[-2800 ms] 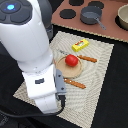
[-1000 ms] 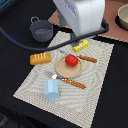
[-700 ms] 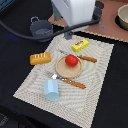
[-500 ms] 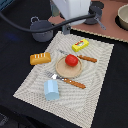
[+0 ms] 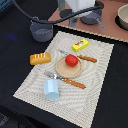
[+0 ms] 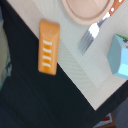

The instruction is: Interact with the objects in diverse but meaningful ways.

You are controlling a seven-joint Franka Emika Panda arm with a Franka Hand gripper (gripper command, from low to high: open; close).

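A red tomato [image 5: 71, 60] sits on the tan plate [image 5: 66, 71] in the middle of the woven placemat [image 5: 95, 85]. A yellow packet [image 5: 80, 45] lies behind the tomato. The bread loaf [image 5: 40, 58] [image 6: 48, 47] lies at the exterior view's left, and the light-blue carton [image 5: 51, 90] [image 6: 119, 55] lies near the front. One grey pot [image 5: 41, 31] stands on the dark table and another [image 5: 91, 19] on the brown board. My gripper [image 5: 75, 19] hangs at the back by that board. It is blurred, touches nothing I can see, and its fingers do not show in the wrist view.
An orange-handled fork [image 5: 64, 80] [image 6: 92, 34] and knife [image 5: 82, 57] lie beside the plate. A bowl [image 5: 123, 17] stands at the back right. A black cable [image 5: 30, 19] loops above the back left. The placemat's edge [image 6: 75, 67] meets the dark table.
The arm has swung from over the front left of the mat to the back, and has kept drawing upward out of view. The things on the mat have not moved.
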